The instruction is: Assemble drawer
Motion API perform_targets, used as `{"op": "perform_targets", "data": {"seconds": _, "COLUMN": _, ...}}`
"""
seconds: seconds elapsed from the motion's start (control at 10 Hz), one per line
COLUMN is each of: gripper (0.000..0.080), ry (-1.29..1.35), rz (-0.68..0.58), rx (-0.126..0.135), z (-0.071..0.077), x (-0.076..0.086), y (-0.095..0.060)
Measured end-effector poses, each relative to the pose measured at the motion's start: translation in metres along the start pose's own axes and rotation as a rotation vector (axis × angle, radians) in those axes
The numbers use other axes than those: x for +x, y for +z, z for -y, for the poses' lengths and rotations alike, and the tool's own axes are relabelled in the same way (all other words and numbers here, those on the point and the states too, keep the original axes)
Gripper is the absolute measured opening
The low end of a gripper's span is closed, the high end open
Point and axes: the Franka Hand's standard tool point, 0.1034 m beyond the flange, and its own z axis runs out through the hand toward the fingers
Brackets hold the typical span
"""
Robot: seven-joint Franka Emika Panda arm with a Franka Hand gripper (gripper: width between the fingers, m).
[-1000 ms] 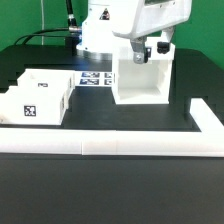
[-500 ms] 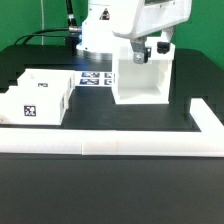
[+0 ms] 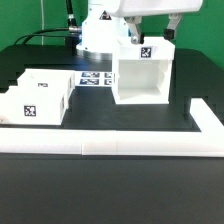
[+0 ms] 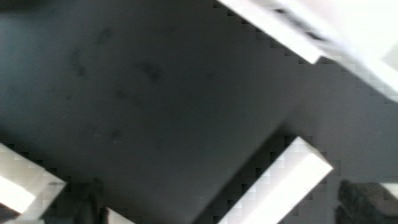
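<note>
The tall white drawer housing [image 3: 140, 78] stands upright on the black table at the middle, its open side facing the front and a tag on its front upper edge. Two white trays [image 3: 38, 98] with tags sit side by side at the exterior view's left. My gripper [image 3: 153, 30] hangs just above the housing's top edge, its fingers [image 3: 135, 34] spread apart and empty. The wrist view is blurred: dark fingertips [image 4: 68, 205] frame black table and a white edge [image 4: 294, 180], which I take to be the housing's wall.
The marker board [image 3: 93, 79] lies flat behind, between the trays and the housing. A long low white border bar [image 3: 110, 147] runs along the front and turns back at the exterior view's right [image 3: 206, 115]. The robot base [image 3: 95, 35] stands at the back.
My gripper has risen from in front of the housing's top to just above it. The tag on the housing's front upper edge now shows. The housing and trays have not moved.
</note>
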Motion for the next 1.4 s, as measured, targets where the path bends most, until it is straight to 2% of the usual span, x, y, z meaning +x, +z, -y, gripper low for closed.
{"op": "perform_targets", "data": {"seconds": 0.4, "gripper": 0.0650, "ry": 0.016, "rz": -0.003, "rx": -0.001, "z": 0.001, "x": -0.001, "y": 0.001}}
{"op": "perform_targets", "data": {"seconds": 0.5, "gripper": 0.0650, "ry": 0.108, "rz": -0.035, "rx": -0.014, "z": 0.007, "x": -0.006, "y": -0.002}}
{"op": "perform_targets", "data": {"seconds": 0.6, "gripper": 0.0650, "ry": 0.185, "rz": -0.026, "rx": -0.012, "z": 0.019, "x": -0.018, "y": -0.001}}
{"op": "perform_targets", "data": {"seconds": 0.9, "gripper": 0.0650, "ry": 0.308, "rz": 0.004, "rx": 0.013, "z": 0.051, "x": -0.041, "y": 0.006}}
{"op": "perform_targets", "data": {"seconds": 1.3, "gripper": 0.0650, "ry": 0.326, "rz": 0.006, "rx": 0.017, "z": 0.052, "x": -0.041, "y": 0.007}}
{"op": "perform_targets", "data": {"seconds": 1.4, "gripper": 0.0650, "ry": 0.387, "rz": 0.013, "rx": 0.024, "z": 0.060, "x": -0.042, "y": 0.010}}
